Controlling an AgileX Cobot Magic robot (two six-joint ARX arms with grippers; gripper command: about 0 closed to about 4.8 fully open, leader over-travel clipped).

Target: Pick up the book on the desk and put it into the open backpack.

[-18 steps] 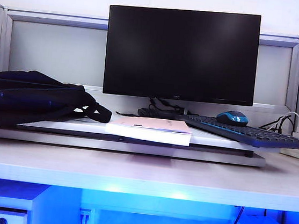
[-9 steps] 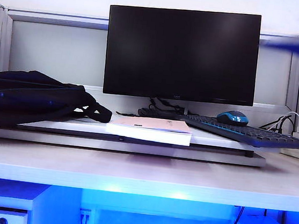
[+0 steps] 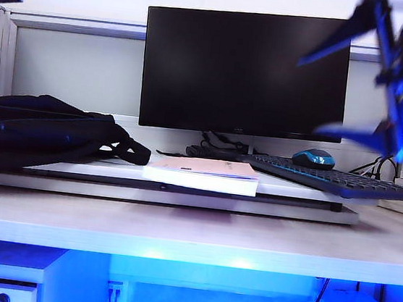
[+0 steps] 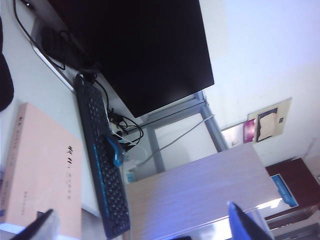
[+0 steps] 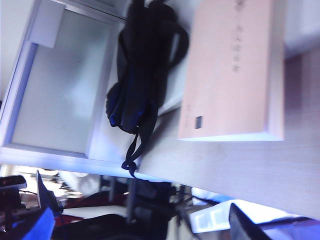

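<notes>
Two claws: both high above the desk (image 3: 192, 234), neither touching anything.
Right claw (image 3: 370, 105): a blurred blue shape in the upper right of the exterior view, in front of the monitor's (image 3: 244, 72) right edge; fingers spread wide, nothing between them.
Left claw (image 4: 145, 225): only a dark sliver shows at the upper left edge of the exterior view; in its own wrist view the two fingertips stand far apart, released and empty.
Book (image 3: 202, 174): pale pink cover, lying flat and closed on a raised white board (image 3: 160, 190), well below both claws, lower left of the right one.
Backpack (image 3: 40, 132): black, slumped on the board's left end, well below the left claw, just beside the book, a strap reaching toward it.
Keyboard (image 3: 329, 179): dark, resting below the right claw, just right of the book.
Mouse (image 3: 313, 158): blue and black, behind the keyboard.
</notes>
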